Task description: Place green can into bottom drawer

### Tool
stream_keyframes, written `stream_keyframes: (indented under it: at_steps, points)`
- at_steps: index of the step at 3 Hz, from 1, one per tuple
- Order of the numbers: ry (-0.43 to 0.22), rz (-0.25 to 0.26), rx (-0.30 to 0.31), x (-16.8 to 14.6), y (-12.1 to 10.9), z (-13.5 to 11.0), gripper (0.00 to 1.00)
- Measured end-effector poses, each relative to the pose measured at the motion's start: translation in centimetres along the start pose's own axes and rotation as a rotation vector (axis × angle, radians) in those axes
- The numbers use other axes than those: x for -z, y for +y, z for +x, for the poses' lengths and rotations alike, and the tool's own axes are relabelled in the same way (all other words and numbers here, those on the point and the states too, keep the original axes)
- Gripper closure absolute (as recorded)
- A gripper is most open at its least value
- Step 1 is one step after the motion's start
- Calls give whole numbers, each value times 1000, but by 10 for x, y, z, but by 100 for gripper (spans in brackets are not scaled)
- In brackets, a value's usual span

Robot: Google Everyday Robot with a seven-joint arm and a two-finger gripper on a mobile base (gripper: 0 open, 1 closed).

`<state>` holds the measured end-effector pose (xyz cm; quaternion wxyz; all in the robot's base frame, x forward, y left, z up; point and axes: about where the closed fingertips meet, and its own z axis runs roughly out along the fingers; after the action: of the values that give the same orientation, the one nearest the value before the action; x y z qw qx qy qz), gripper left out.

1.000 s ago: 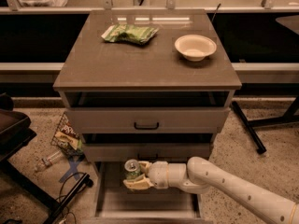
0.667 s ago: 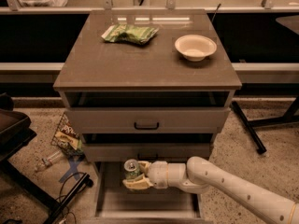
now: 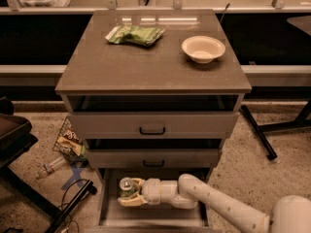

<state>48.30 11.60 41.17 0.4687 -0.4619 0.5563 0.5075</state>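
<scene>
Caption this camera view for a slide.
Gripper holds the green can over the open bottom drawer; snack bag and bowl sit atop the cabinet.

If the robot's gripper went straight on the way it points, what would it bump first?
Probably the side wall of the bottom drawer at the picture's left. The gripper, clamped on the green can, points that way above the drawer; depth is unclear.

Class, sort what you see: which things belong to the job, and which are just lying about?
Job: can, gripped by the hand over the open bottom drawer.
Lying about: bag and bowl on the cabinet; packet and bottle on the floor.
</scene>
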Motion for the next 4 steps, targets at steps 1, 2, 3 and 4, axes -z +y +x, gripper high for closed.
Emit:
stream_keyframes:
  at_steps: [1, 2, 3, 4]
  points:
    - [-37, -60, 20, -22, -2, 79, 100]
    - [-2, -42, 16, -22, -26, 141, 100]
    - [54, 21, -10, -10, -60, 187, 100]
    - [100, 44, -19, -7, -84, 207, 100]
